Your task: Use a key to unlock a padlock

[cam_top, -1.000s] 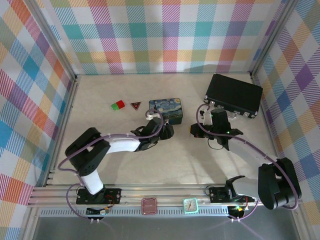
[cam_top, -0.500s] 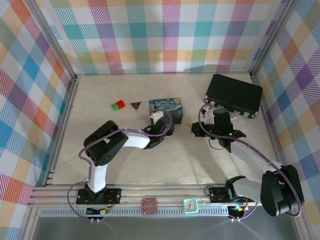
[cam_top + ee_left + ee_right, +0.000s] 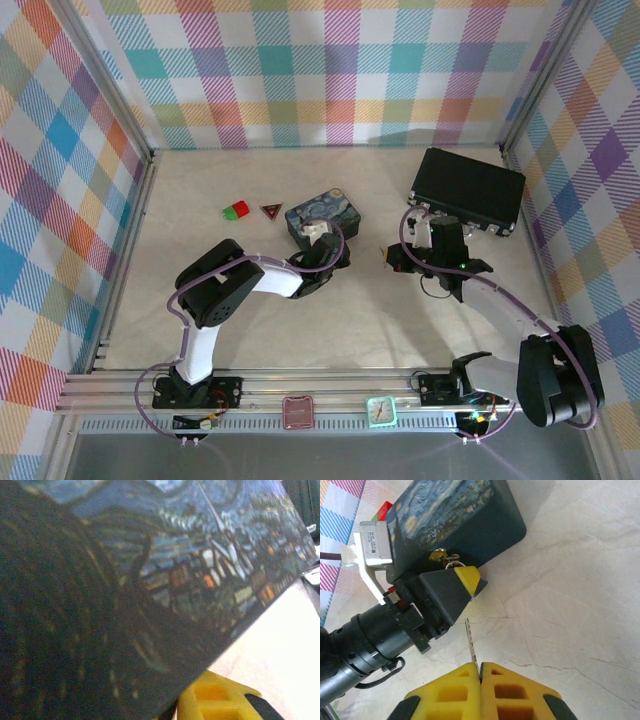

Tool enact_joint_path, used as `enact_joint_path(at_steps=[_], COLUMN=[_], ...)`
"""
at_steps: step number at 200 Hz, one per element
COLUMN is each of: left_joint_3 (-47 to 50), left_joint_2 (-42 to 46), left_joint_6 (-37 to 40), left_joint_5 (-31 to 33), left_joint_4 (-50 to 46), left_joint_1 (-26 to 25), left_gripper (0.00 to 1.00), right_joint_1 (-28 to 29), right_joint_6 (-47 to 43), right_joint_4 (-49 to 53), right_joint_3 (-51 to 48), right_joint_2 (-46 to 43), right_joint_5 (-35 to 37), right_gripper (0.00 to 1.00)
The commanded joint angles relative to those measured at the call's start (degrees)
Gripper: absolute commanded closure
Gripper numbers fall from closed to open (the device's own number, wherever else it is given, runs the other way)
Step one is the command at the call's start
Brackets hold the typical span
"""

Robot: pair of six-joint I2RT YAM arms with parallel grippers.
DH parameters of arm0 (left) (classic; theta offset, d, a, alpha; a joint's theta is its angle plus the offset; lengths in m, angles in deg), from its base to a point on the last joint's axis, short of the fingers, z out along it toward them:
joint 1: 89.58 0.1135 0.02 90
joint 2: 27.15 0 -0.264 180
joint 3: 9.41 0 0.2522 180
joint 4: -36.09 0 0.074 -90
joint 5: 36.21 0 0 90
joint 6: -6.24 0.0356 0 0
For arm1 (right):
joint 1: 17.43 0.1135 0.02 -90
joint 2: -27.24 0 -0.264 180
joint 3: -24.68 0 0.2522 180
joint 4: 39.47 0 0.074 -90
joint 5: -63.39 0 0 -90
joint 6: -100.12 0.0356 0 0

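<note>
The right gripper (image 3: 480,667) has its jaws clenched on the key (image 3: 470,640), whose thin blade juts towards the padlock (image 3: 446,559). The padlock hangs from the clasp on the blue tin (image 3: 445,505), beside the left gripper (image 3: 465,580), whose jaws I cannot read. The padlock is probably light and slippery, so it is best pinched across its body.

Most of the padlock (image 3: 442,557) hidden behind a fingertip of the left gripper (image 3: 466,578), key (image 3: 471,645) with its head buried inside the right gripper (image 3: 480,672), starry tin (image 3: 150,580) blurred and cropped by frame edges, left jaws' gap unclear.
</note>
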Motion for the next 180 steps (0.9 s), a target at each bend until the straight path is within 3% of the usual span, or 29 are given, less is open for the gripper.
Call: enact_joint_path(at_steps=[1,16,97,129,180], left_joint_3=[1.73,2.43,6.23,6.7,7.75], left_joint_2=[1.56,3.23,10.81,12.14,9.8], left_joint_6=[-1.12,-2.02,-10.67,-13.09,-19.18], left_joint_5=[-6.02,-9.06,-23.25,-26.37,-32.69], left_joint_4=[0.29,0.36,6.12,7.9,20.51], left_joint_1=[1.72,2.55,7.1,8.09,9.32], left_gripper=[0.94,1.0,1.0,1.0,1.0], right_joint_1=[-0.95,-1.58,-2.59,-2.59,-2.39], right_joint_6=[-1.27,-0.64,7.82,15.68,26.13], right_joint_4=[-1.06,-3.11,-16.17,-27.92,-46.66], right_joint_3=[-1.16,-2.0,-4.52,-7.21,-8.81], right_joint_2=[1.43,2.7,10.72,13.83,22.85], right_joint_5=[-2.45,-4.02,-15.2,-19.66,-24.91], right_gripper=[1.0,1.0,1.0,1.0,1.0])
